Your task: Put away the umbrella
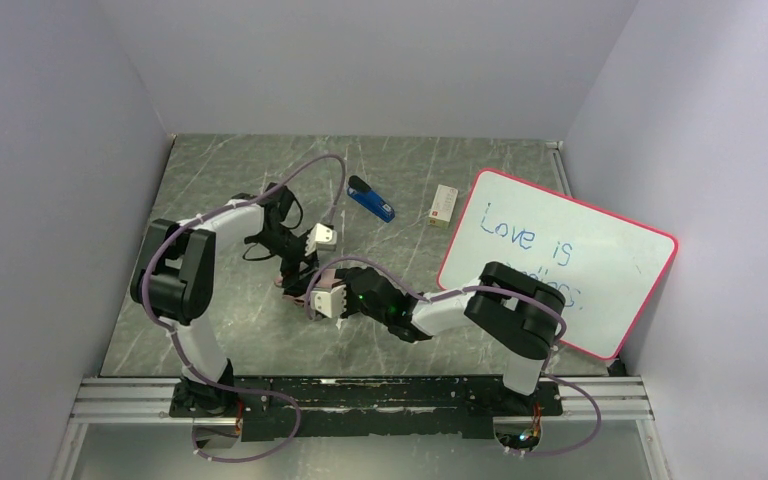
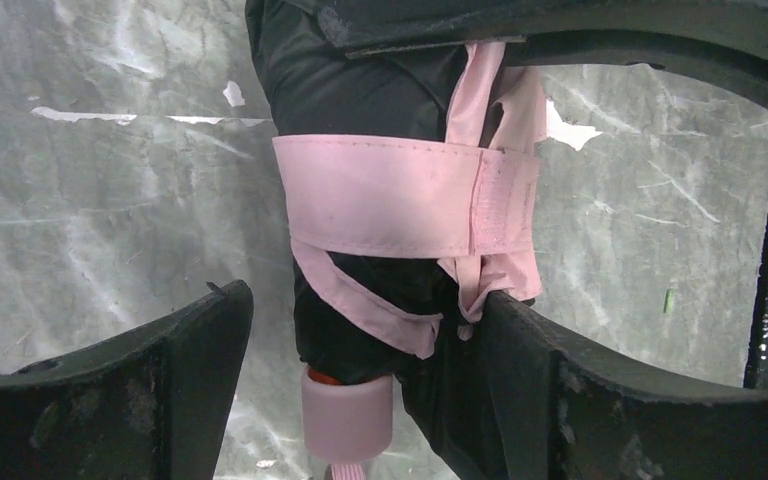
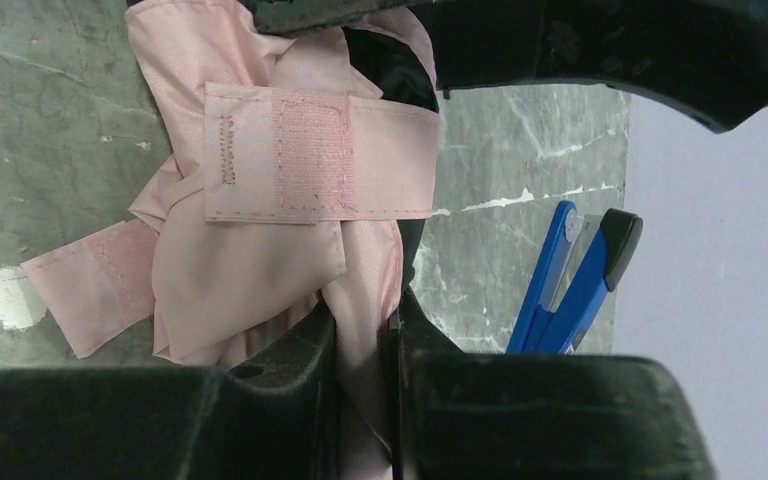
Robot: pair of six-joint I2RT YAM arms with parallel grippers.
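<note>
The umbrella [image 2: 350,90] lies folded on the table, left of the stapler [image 3: 570,270] and nearer the arms. Its strap [image 2: 380,195] looks wrapped, but a strap end still sticks out loose, so bundling isn't done. My right gripper [image 3: 365,340] pinches its pink fabric, and my left gripper [image 2: 365,300] stands open astride it. What's left, I judge, is fastening that loose end.
</note>
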